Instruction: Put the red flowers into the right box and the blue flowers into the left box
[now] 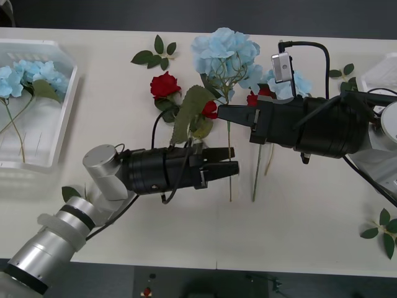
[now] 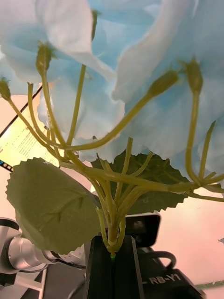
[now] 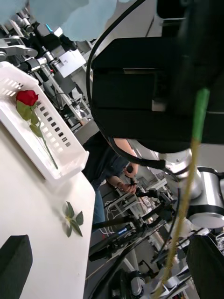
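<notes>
Right gripper (image 1: 224, 113) holds a blue flower (image 1: 224, 51) by its stem above the table (image 1: 298, 211).
Its fingers are clamped on the stem just under the bloom. The left gripper (image 1: 231, 160) moves with the stem between its open fingers, holding nothing. Another blue flower (image 1: 31, 77) lies in the left box (image 1: 59, 118).

Our right gripper (image 1: 224, 113) reaching in over the table (image 1: 298, 236) centre, black fingers pinched on a blue flower (image 1: 226, 53) stem, our left gripper (image 1: 228, 160) just below it, fingers parted, pointing right
</notes>
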